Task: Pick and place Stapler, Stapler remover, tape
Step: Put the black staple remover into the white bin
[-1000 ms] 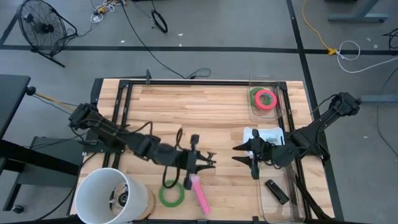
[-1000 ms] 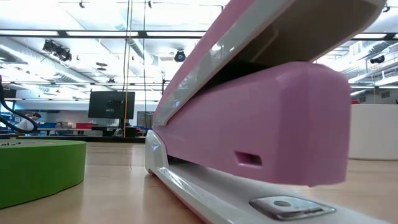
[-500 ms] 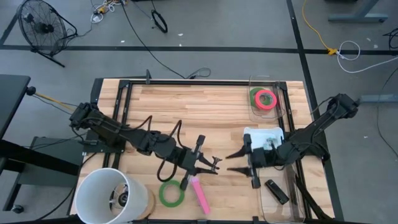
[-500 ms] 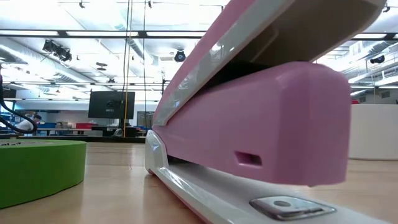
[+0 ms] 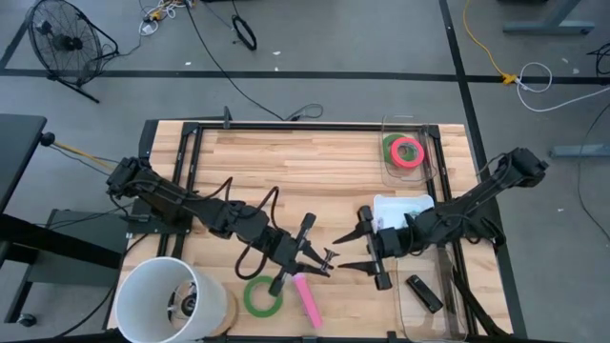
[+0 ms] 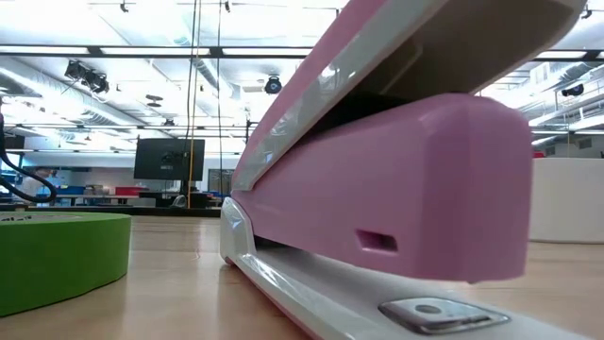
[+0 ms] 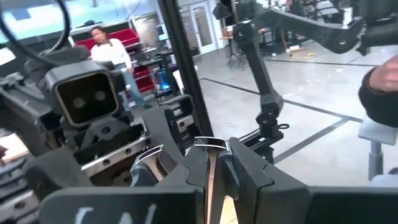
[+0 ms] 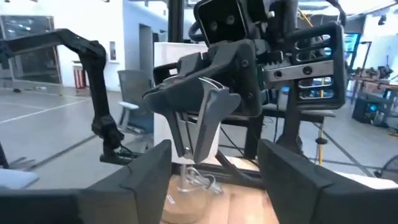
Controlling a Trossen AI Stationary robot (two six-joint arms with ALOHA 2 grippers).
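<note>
Both grippers are met near the table's middle: the left gripper point(image 5: 324, 259) is seen with its fingers pressed together around a small metal piece, seemingly the stapler remover point(image 8: 200, 118), though what it is cannot be told for certain, while the right gripper point(image 5: 351, 252) is held just at its 3 o'clock with fingers spread wide apart, its tips pointed toward the left one. In the right wrist view the left gripper's closed fingers point(image 8: 205, 109) are shown facing the camera between the right arm's own parted fingers point(image 8: 146, 177). A pink stapler point(image 5: 307, 297) is laid on the wooden table point(image 5: 286, 162) at 6 o'clock of the left gripper, and a green tape roll point(image 5: 262, 297) is laid flat just at the stapler's 9 o'clock. A red-pink roll nested in a green roll point(image 5: 406, 151) is found in a clear bin point(image 5: 429, 133) at the table's 1 o'clock corner. A black object point(image 5: 424, 292) is seen in a second clear tray at 4 o'clock of the right gripper.
</note>
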